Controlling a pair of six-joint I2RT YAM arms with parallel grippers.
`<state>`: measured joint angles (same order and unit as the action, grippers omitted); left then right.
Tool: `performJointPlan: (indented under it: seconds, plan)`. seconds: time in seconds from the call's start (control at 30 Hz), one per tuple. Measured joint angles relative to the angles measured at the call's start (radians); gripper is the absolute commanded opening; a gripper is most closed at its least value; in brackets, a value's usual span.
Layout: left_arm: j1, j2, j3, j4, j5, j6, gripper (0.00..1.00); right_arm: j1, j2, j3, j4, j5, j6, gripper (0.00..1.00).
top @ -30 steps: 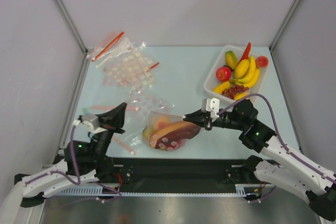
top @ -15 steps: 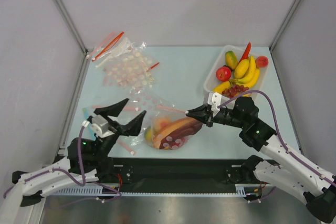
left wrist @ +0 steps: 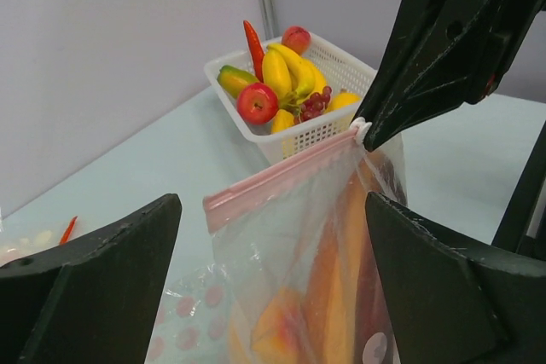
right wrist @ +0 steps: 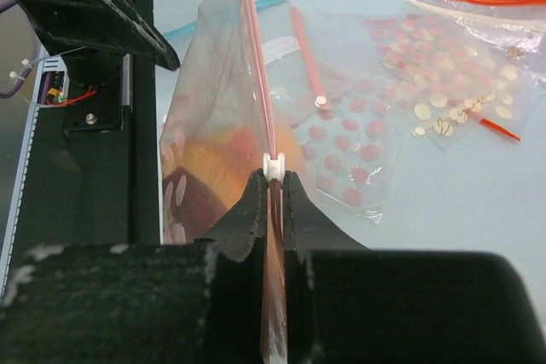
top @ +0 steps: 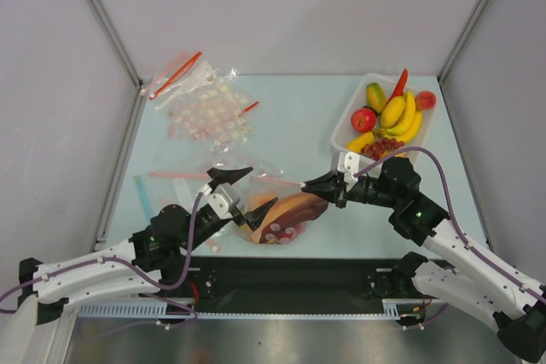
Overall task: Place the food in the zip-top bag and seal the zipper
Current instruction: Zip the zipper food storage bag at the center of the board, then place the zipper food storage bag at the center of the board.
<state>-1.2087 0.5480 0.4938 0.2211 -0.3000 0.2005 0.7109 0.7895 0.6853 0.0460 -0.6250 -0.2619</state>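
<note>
Observation from the remote station, task things first.

The zip-top bag [top: 275,210] stands at the near middle of the table [top: 290,117], between the two arms, with its mouth edge uppermost. The food [top: 283,216] inside it shows as an orange piece and a dark purple piece, pressed against the clear wall. More toy fruit sits in the white basket [top: 339,130] at the far right, well apart from the bag.

The zipper [left wrist: 281,173] runs as a pale red strip along the bag's top edge. I cannot tell from any view whether the strip is sealed along its full length.

The right gripper [right wrist: 273,187] is clenched on the zipper at the bag's right end. In its wrist view both fingers press the strip from either side, and the white slider [right wrist: 273,165] sits just ahead of the fingertips, touching them. The bag's mouth edge is stretched out straight from this grip.

The left gripper [top: 263,185] is released, jaws spread wide. Its fingers [left wrist: 102,279] stand on either side of the bag's left end, with the left end of the zipper between them. I see a gap on both sides in the wrist view, so I record no contact.

Other items: a pile of dotted bags [top: 209,112] lies at the far left of the table. One further dotted bag [top: 247,162] lies flat just beyond the zip-top bag. A thin blue strip [top: 141,197] lies at the near left.
</note>
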Motion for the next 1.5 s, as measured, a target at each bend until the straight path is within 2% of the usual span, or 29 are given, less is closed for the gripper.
performJointPlan:
  seconds: [0.1,0.2,0.23,0.3,0.33,0.63,0.83,0.93,1.03,1.1,1.17,1.37,1.47,1.5]
  plan:
    - [0.0,0.038,0.012,0.0,0.006,-0.002,0.91,0.0,0.0,0.0,0.0,-0.009,0.0,0.0]
    - [0.0,0.083,0.03,-0.004,0.018,-0.014,0.58,0.0,0.0,0.0,0.0,-0.015,0.0,0.0]
    - [0.0,0.095,0.037,-0.006,0.024,-0.018,0.33,0.0,0.0,0.0,0.0,-0.016,0.0,0.0]
    - [0.0,0.116,0.045,-0.008,0.033,-0.019,0.14,0.0,0.0,0.0,0.0,-0.018,0.0,0.0]
    - [0.0,0.121,0.045,-0.009,0.04,-0.017,0.0,0.0,0.0,0.0,0.0,-0.018,0.0,0.0]
    - [-0.007,0.066,0.03,-0.016,0.008,-0.028,0.0,0.006,0.003,0.001,0.017,-0.019,0.005,0.0]
    - [-0.008,-0.039,-0.021,-0.007,-0.15,-0.087,0.0,0.008,0.008,0.002,0.032,-0.018,0.007,0.0]
    - [-0.008,-0.146,-0.069,-0.003,-0.247,-0.101,0.0,0.008,0.01,0.002,0.034,-0.015,0.007,0.0]
    - [-0.009,-0.348,-0.155,0.012,-0.338,-0.103,0.0,0.008,0.01,0.002,0.039,-0.01,0.007,0.0]
    - [-0.009,-0.479,-0.208,0.037,-0.381,-0.103,0.0,0.008,0.01,0.002,0.04,-0.007,0.008,0.0]
    - [-0.011,-0.528,-0.233,0.056,-0.386,-0.103,0.0,0.014,0.013,0.005,0.048,-0.008,0.012,0.0]
    - [-0.011,-0.487,-0.248,0.071,-0.426,-0.102,0.0,0.016,0.013,0.005,0.047,0.014,0.017,0.0]
    - [-0.007,-0.421,-0.229,0.093,-0.436,-0.093,0.08,0.01,0.011,0.005,0.038,0.024,0.018,0.0]
    - [-0.005,-0.397,-0.218,0.099,-0.437,-0.089,0.14,0.008,0.01,0.005,0.036,0.03,0.018,0.0]
